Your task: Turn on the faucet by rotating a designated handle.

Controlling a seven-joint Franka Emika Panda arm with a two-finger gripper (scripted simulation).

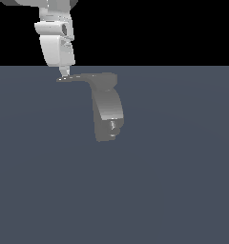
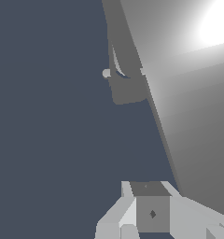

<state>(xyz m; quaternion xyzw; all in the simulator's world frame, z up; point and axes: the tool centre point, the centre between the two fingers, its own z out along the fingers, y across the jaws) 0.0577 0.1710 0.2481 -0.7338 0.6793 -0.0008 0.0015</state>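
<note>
While the white arm hangs down from the top of the exterior view, its gripper (image 1: 64,73) sits right at the pointed tip of the handle (image 1: 83,77), the thin flat lever that reaches toward the exterior view's left from the top of the faucet (image 1: 108,112). The faucet itself stands upright on the flat grey-blue floor (image 1: 183,181), a little left of the middle of that view, its curved grey body bending down to a small notched detail near the lower end. From the wrist view the handle (image 2: 188,107) fills much of the picture as a broad, brightly lit grey plane just beside the fingers (image 2: 153,212), with the faucet's (image 2: 128,84) body seen beyond it. Whether the jaws are apart or together cannot be told from either view, and actual contact with the lever is likewise unclear. The step in hand looks like the approach to, or first touch on, the lever's tip. Next, the move would call for a sideways push against that tip, sweeping in an arc about the faucet's top so the lever rotates without the fingers slipping off the tapered end.
</note>
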